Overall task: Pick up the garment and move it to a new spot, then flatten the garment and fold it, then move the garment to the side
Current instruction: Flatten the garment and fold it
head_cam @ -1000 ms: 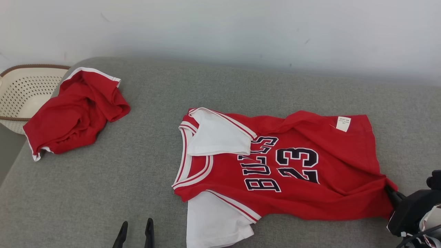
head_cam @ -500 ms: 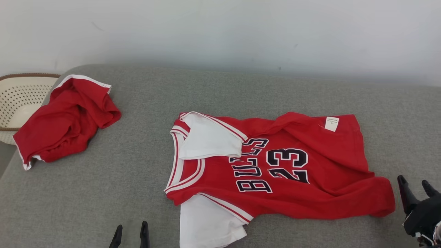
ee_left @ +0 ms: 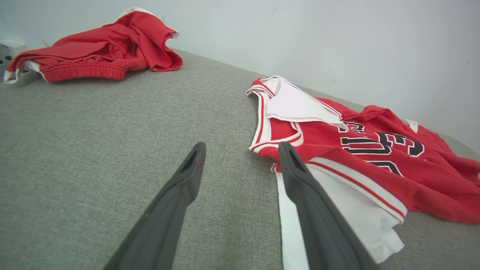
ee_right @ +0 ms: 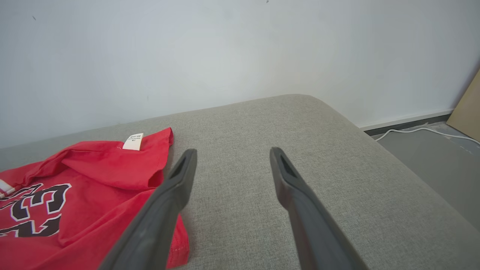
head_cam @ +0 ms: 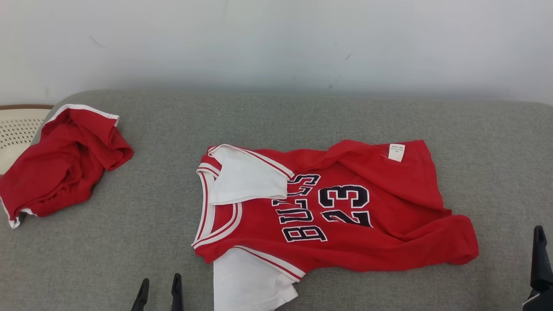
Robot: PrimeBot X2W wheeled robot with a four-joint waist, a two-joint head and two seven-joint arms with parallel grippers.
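At the far left a perforated cream basket (head_cam: 17, 129) sits just beyond the left edge of the grey cushion (head_cam: 151, 142), and a crumpled pair of red shorts (head_cam: 60, 168) lies over that edge, touching the basket. Bare grey fabric lies between the shorts and the jersey, and a wide bare strip runs along the far side below the white wall (head_cam: 276, 43).

The left claw (head_cam: 160, 279) hovers at the near edge with its fingers spread wide and nothing between them, just left of the jersey's near sleeve (head_cam: 250, 280).

The jersey (head_cam: 354, 233) lies in the middle of the cushion, face up. It is red with white sleeves, striped trim, dark "BULLS" lettering and the number 23. The far sleeve (head_cam: 248, 181) is folded over the chest. Its neck points left and its hem right, so the long axis runs left to right. The far hem is turned over, showing a white label (head_cam: 396, 152), and the near right corner is bunched.

The right claw (ee_right: 232, 152) stands wide and empty over bare cushion just right of the hem. Beyond it the cushion rounds off to grey floor (ee_right: 431, 150) with a white cable (ee_right: 412, 131).
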